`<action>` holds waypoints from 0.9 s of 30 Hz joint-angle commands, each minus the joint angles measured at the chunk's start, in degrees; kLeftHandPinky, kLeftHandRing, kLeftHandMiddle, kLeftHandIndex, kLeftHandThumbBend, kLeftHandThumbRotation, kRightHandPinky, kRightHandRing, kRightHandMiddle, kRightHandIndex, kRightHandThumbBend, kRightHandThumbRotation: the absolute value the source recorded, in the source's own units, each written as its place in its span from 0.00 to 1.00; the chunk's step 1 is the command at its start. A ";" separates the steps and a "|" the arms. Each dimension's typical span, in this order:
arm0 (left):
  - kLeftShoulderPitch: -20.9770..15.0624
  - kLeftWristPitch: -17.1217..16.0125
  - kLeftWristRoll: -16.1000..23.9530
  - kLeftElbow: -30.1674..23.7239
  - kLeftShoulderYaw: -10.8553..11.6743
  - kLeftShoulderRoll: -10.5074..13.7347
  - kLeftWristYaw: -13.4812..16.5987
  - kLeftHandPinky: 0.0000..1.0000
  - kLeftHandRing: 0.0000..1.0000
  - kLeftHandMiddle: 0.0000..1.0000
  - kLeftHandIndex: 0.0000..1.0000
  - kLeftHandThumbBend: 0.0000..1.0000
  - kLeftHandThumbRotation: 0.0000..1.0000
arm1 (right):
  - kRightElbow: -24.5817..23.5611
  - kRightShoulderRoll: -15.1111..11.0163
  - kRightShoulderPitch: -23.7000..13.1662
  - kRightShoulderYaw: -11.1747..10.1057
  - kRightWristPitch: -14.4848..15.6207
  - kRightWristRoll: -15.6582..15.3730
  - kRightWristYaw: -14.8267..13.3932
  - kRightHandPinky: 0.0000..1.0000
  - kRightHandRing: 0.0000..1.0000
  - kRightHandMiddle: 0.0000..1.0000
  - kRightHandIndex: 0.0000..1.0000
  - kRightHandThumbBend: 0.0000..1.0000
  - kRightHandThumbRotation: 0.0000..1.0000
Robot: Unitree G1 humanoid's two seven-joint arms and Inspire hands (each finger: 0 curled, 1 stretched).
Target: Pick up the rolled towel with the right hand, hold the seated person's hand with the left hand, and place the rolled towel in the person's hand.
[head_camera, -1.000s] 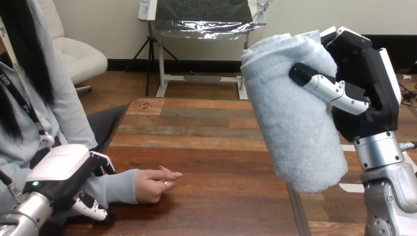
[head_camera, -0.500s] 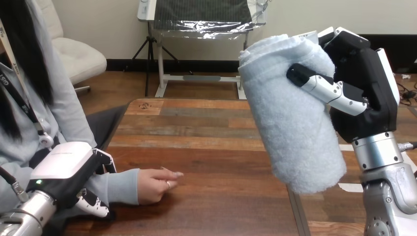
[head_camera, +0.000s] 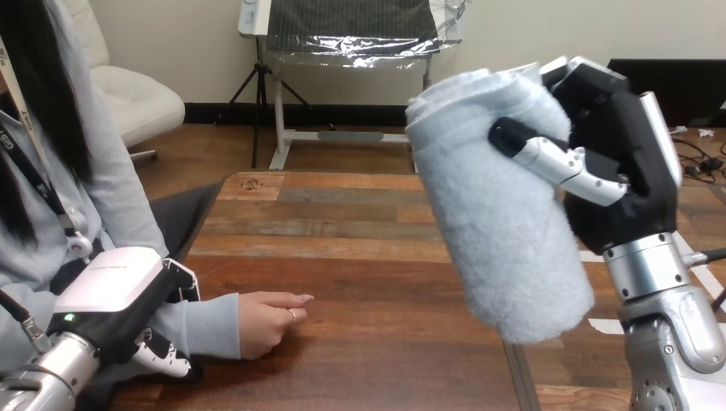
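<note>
1. The pickup looked done. My right hand (head_camera: 629, 171) was curled round the rolled towel (head_camera: 496, 205), thumb across its front. The towel stood nearly upright in the air, clear above the right part of the table (head_camera: 360, 231).
2. My left hand (head_camera: 116, 300) was at the lower left, against the person's sleeve behind the wrist. I could not tell whether it gripped the forearm or only lay beside it.
3. The person's hand (head_camera: 267, 321) rested on the table, loosely curled with the palm not turned up. It was well apart from the towel.
4. I judged the task about a third done. I had yet to hold the person's hand securely, carry the towel across and down to the left, and set it in the palm.
</note>
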 commanded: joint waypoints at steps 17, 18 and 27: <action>-1.93 -2.51 -4.65 -8.64 1.34 1.09 -1.00 0.21 0.26 0.33 0.34 0.86 0.00 | 1.94 2.89 -3.60 1.40 1.18 1.08 0.26 0.20 0.29 0.40 0.39 0.38 0.00; -1.94 -2.16 -4.92 -9.38 1.52 1.04 -1.39 0.21 0.26 0.33 0.33 0.86 0.00 | 1.95 3.19 -3.61 1.52 1.42 1.21 0.27 0.19 0.28 0.40 0.39 0.38 0.00; -2.64 0.47 -5.95 -14.07 2.43 0.46 -4.18 0.19 0.25 0.32 0.32 0.85 0.00 | 3.74 4.49 -4.59 2.00 1.21 2.16 1.81 0.18 0.28 0.41 0.39 0.31 0.00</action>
